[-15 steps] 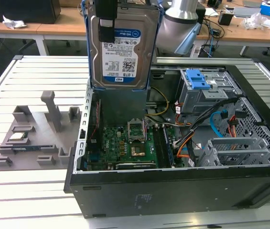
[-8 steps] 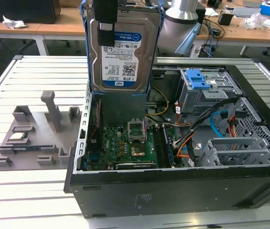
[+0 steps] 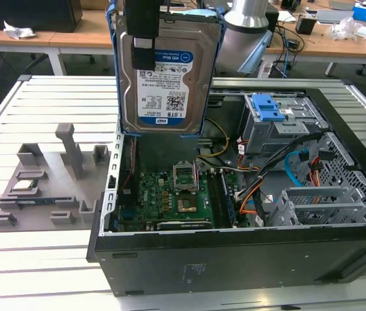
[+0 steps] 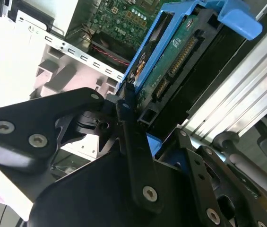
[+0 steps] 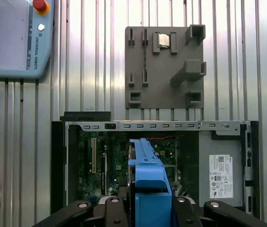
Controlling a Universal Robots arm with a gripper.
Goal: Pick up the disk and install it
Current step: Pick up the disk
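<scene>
gripper (image 3: 142, 53) clamped on disk (image 3: 166, 78) | above open case (image 3: 234, 259) | slatted table (image 3: 34, 259) | desks (image 3: 46, 37) behind

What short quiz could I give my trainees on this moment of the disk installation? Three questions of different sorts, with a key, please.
1. True or false: the disk already lies flat inside the computer case.
2. Multiple choice: the gripper is A) open, B) shut on the disk, C) shut on nothing.
3. Fill in: in the first wrist view, the grey fixture plate lies on the slatted table beside the open ____.

Key: 1 false, the disk hangs upright above the case; 2 B; 3 computer case.
</scene>
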